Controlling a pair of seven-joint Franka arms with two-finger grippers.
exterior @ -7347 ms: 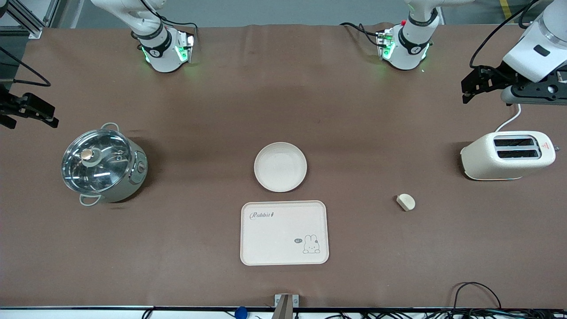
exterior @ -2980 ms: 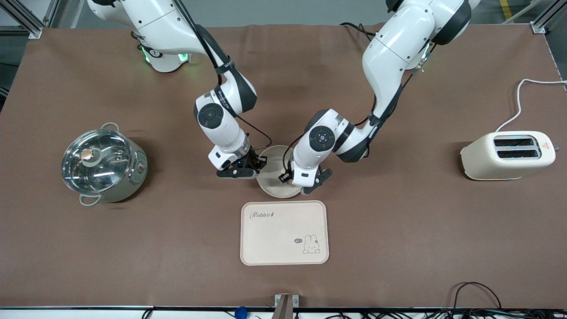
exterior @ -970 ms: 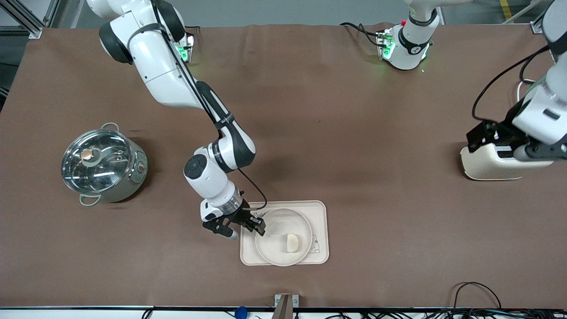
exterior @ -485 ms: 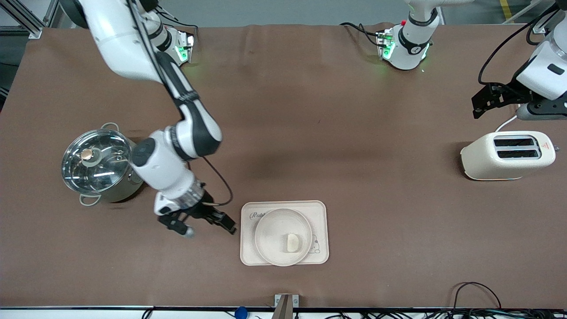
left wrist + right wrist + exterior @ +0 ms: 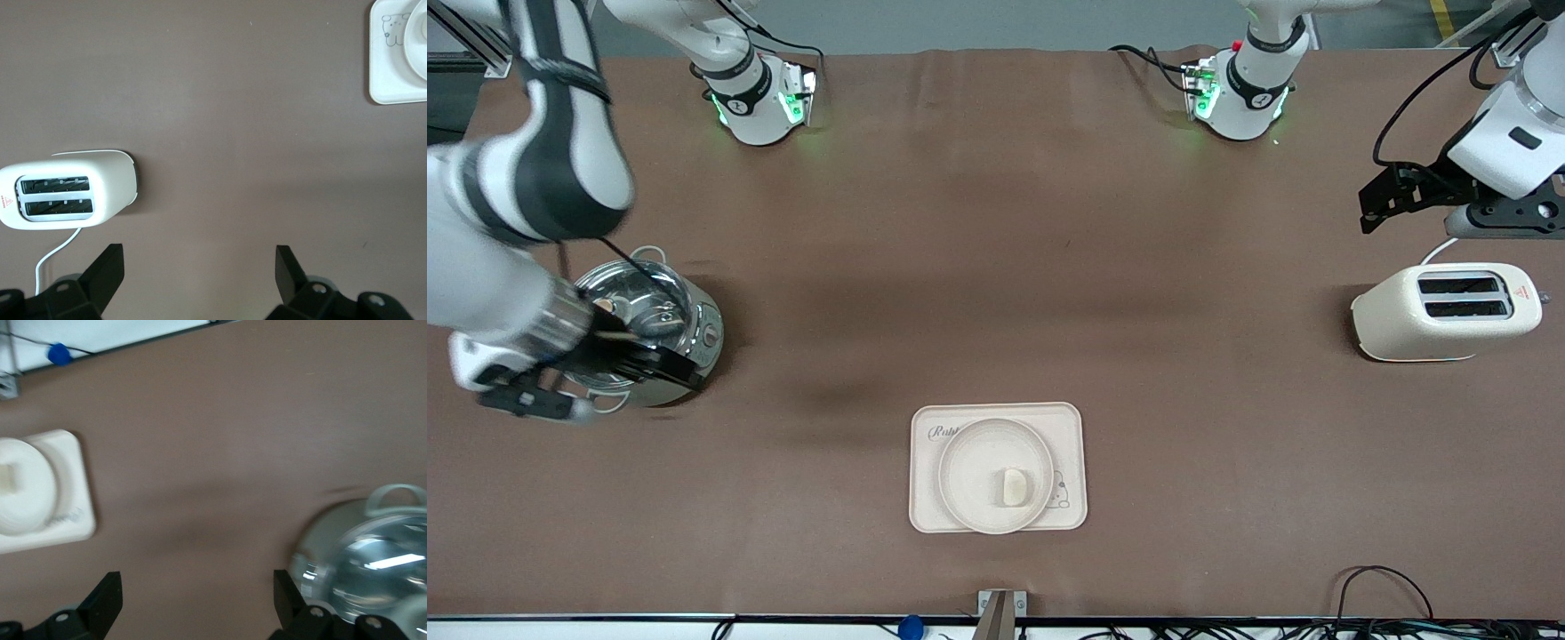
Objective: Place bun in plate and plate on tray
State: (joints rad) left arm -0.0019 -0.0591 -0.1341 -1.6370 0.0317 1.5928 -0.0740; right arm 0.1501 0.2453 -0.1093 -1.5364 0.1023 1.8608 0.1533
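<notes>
Item: small pale cream half-round bun [image 5: 1014, 488], lying in the round shallow cream-white plate [image 5: 965, 484]; probably light and soft, best pinched gently across its sides. The plate, likely rigid and smooth, is best taken at the raised rim. It rests on the cream rectangular "Rabbit" tray [image 5: 1069, 427] on the brown surface [image 5: 996, 267].

Right pincer [image 5: 587, 378]: released, empty, over the steel lidded pot [image 5: 660, 307]; half a second ago it hung beside the tray.

Left pincer [image 5: 1392, 197]: fingers spread, empty, above the white toaster [image 5: 1445, 311], waiting.
</notes>
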